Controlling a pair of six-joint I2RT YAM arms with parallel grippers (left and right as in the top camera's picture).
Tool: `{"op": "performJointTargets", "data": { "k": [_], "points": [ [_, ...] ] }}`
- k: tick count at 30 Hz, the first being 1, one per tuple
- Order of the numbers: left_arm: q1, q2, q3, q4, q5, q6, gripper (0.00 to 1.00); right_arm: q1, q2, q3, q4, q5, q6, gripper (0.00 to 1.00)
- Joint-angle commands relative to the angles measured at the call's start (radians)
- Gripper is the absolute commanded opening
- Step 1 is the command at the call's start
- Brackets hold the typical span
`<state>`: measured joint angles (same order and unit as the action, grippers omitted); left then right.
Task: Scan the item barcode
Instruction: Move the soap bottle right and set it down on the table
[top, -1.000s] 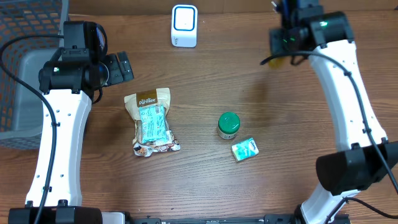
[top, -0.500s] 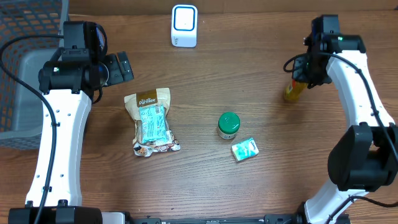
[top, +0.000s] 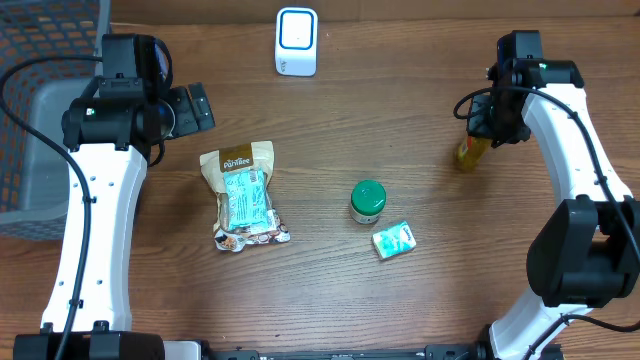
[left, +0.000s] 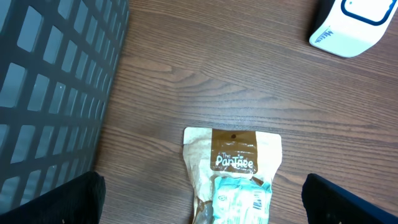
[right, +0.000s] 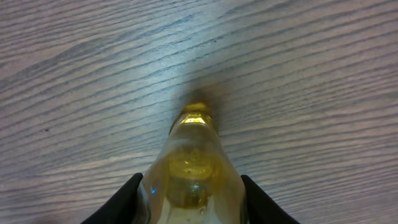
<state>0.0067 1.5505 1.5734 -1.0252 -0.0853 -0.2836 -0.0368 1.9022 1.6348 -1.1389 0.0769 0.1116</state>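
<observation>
The yellow bottle (top: 470, 150) sits well to the right of the scanner (top: 296, 42) and somewhat nearer the robot, tilted, with its far end down close to the wood; whether it touches the table I cannot tell. It looks like clear, smooth, rounded plastic filled with yellow liquid. I'd expect it to be stiff enough to squeeze but slippery, light to middling in weight, and the liquid will slosh when it is turned. The broad body is the place to hold it, with the label left uncovered. The right gripper (right: 191, 196) does that now, its fingers (right: 121, 202) lying against both flanks of the bottle at a middling spread. Far left of the scanner is a dark mesh basket (top: 40, 120). The left gripper (top: 192, 108) hangs left of the scanner with its jaws spread wide and nothing between them. A brown snack pouch (top: 243, 195) lies flat below and slightly left of the scanner. A green-lidded jar (top: 367, 201) stands below and right of the scanner, with a small mint packet (top: 394, 239) just below it. None of these lies between the bottle and the scanner, so the way across looks free.
</observation>
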Motion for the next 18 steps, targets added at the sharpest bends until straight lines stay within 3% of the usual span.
{"op": "performJointTargets", "data": {
  "k": [1,2,3,6,11,18],
  "points": [
    [-0.001,0.003,0.011,0.001,0.008,0.018,1.00,0.002,-0.007,0.001,0.001,-0.004,0.020,0.45],
    [-0.001,0.003,0.011,0.001,0.008,0.018,0.99,0.002,-0.007,0.000,-0.001,-0.004,0.020,0.50],
    [-0.001,0.003,0.011,0.001,0.008,0.018,1.00,0.002,-0.007,0.000,-0.010,-0.004,0.021,0.76],
    [-0.001,0.003,0.011,0.001,0.008,0.018,0.99,0.002,-0.007,0.000,-0.028,-0.004,0.021,0.99],
    [-0.001,0.003,0.011,0.001,0.008,0.018,1.00,0.002,-0.012,0.048,-0.039,-0.004,0.051,1.00],
    [-0.001,0.003,0.011,0.001,0.008,0.018,1.00,0.016,-0.029,0.330,-0.175,-0.046,0.075,1.00]
  ]
}}
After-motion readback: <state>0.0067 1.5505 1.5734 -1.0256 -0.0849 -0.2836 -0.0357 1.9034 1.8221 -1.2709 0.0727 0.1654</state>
